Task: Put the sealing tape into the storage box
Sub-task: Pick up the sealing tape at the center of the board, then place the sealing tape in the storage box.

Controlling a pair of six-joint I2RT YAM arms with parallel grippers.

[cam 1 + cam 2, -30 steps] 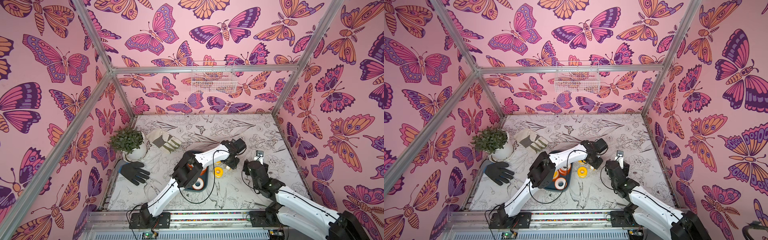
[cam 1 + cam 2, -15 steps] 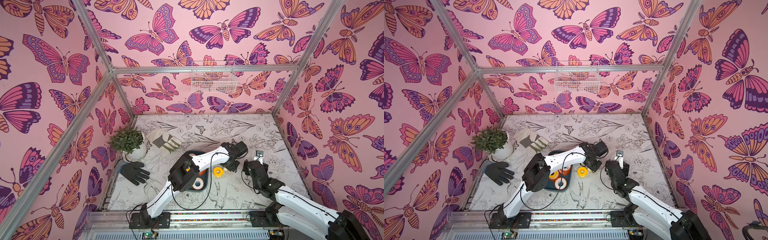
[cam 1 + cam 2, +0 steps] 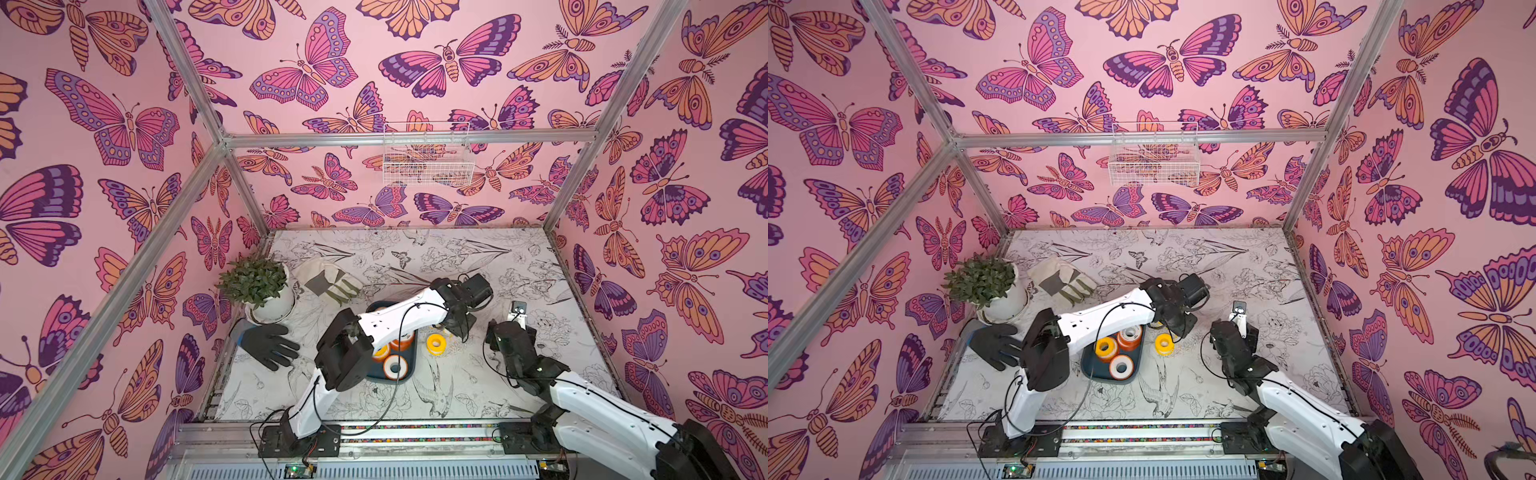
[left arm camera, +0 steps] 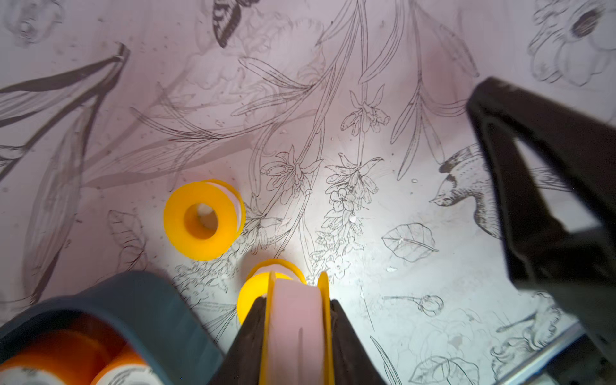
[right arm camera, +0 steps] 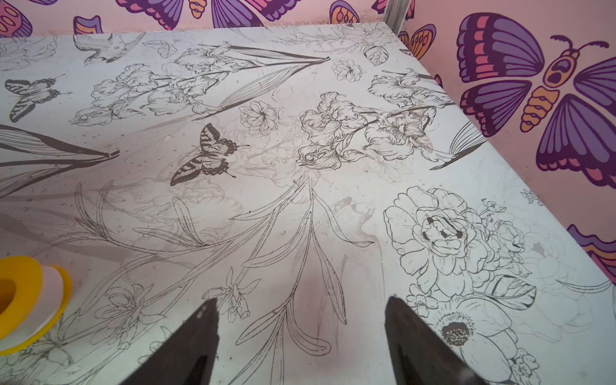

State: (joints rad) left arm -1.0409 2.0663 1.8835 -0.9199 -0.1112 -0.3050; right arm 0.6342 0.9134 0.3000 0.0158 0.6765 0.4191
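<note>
Left wrist view gives you the nearest fact first: the left gripper (image 4: pixel 298 301) is clamped on a yellow spool (image 4: pixel 295 336) that stands on edge, one jaw against each flange and the white tape band facing the camera. That pinch across the flanges looks like the surest hold on so thin a reel. It has already left the desk (image 4: pixel 400 200). Just behind it a second spool (image 4: pixel 250 293) peeks out, partly hidden. A little farther off, a flat spool (image 4: pixel 203 220) lies on its face with the hole up, apart from both. Close beside the grip, the box (image 4: pixel 140 293) shows a rounded corner with orange spools (image 4: pixel 66 353) inside, and in both top views three reels sit in it. Since the rim is that near, your carry should be short: clear the wall, then let go over a free patch of the box floor. Beyond the flat spool, the right gripper (image 5: pixel 301 300) hangs over bare desk with its jaws apart and nothing between them. It is probably parked there to keep the left arm's path free. Off to the left lie a black glove (image 3: pixel 270 345), a pale glove (image 3: pixel 332 282) and a plant (image 3: pixel 257 282). A wire basket (image 3: pixel 428 166) hangs on the far wall, and none of these concern you.
</note>
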